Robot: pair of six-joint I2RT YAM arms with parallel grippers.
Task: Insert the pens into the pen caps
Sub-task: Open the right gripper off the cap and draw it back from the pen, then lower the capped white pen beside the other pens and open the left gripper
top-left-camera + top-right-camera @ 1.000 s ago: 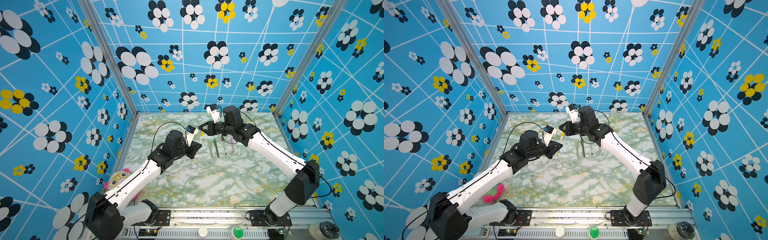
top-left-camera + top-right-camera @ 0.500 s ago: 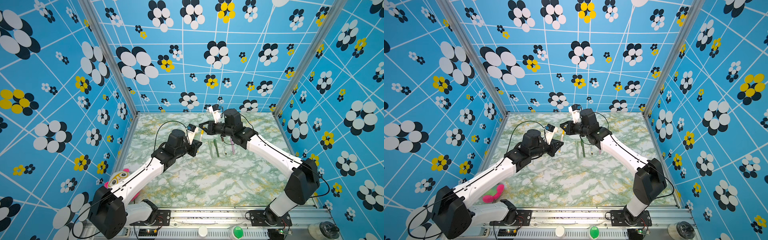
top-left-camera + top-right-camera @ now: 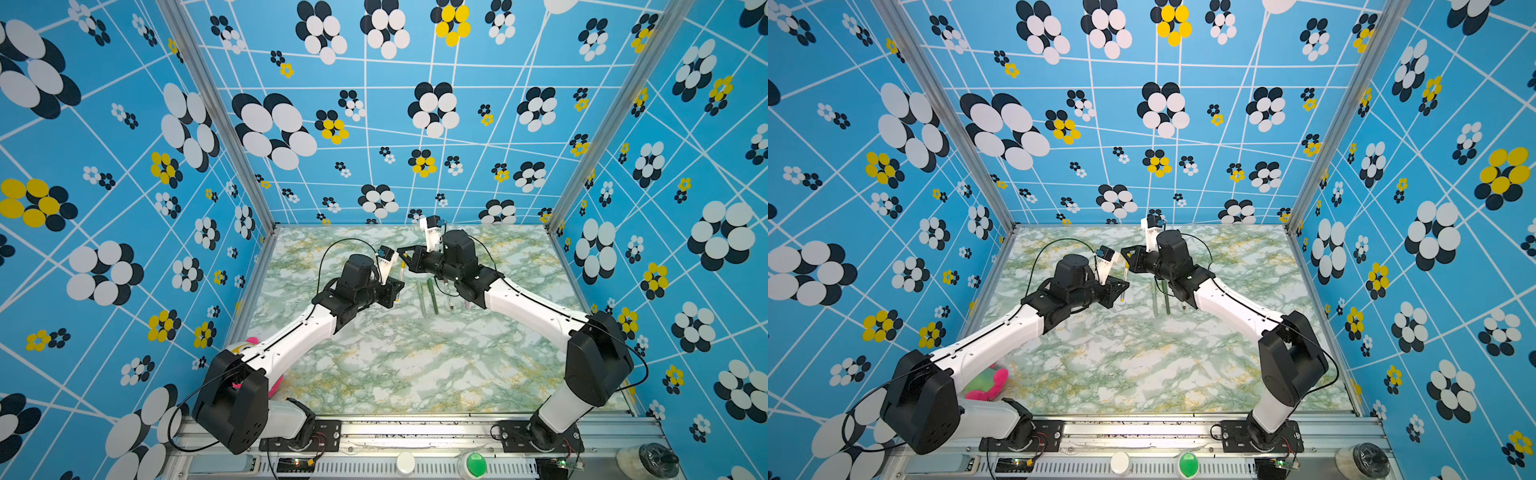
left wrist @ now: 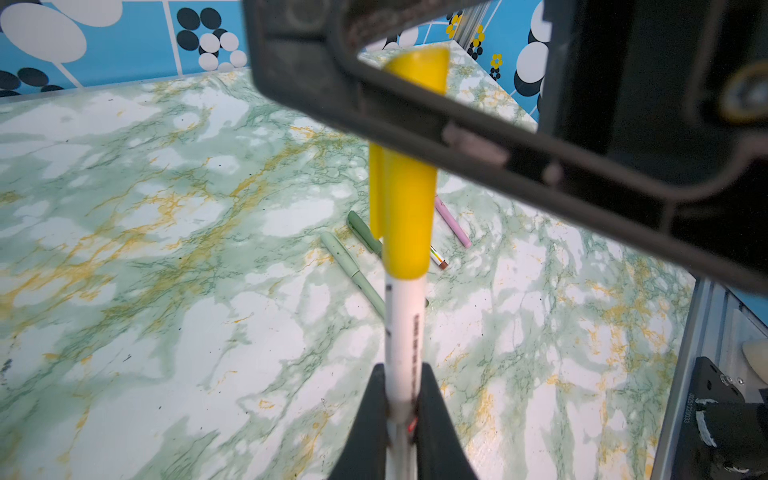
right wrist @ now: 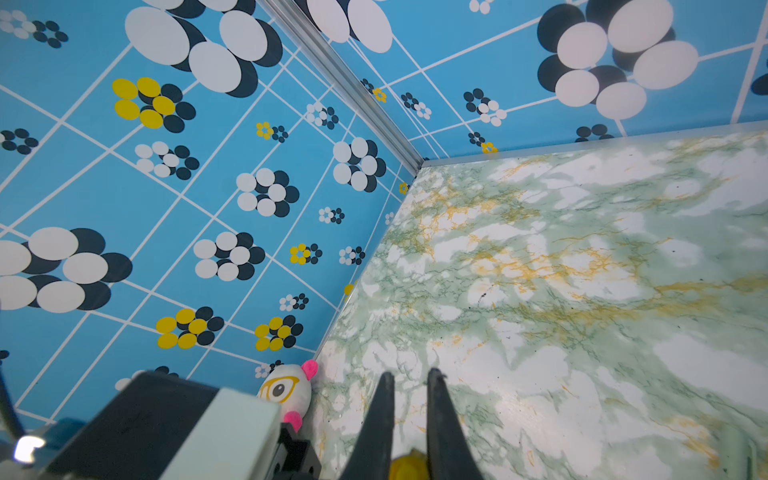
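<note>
My left gripper (image 3: 397, 291) (image 4: 401, 382) is shut on the white-yellow pen (image 4: 403, 332) (image 3: 401, 272), which points away toward the back wall. The yellow pen cap (image 4: 407, 208) sits over the pen's far end. My right gripper (image 3: 401, 251) (image 5: 409, 378) is shut on that cap (image 5: 409, 467), deep between its fingers, and its frame crosses in front of the cap in the left wrist view. In both top views the two grippers meet left of the table's middle (image 3: 1124, 270). A pale green pen (image 3: 422, 297), a dark green pen (image 3: 433, 297), a brown-marked pen (image 3: 448, 293) and a pink pen (image 4: 453, 224) lie in a row on the table.
The marble-patterned table (image 3: 415, 365) is walled in by blue flowered panels on three sides. A plush toy (image 3: 249, 345) (image 5: 286, 390) lies at the left wall under my left arm. A green button (image 3: 476, 463) and a bottle (image 3: 648, 459) sit on the front rail.
My left arm has reached further toward the back, keeping the pen at the right gripper. The right gripper has come down slightly and turned. Both grips are unchanged.
</note>
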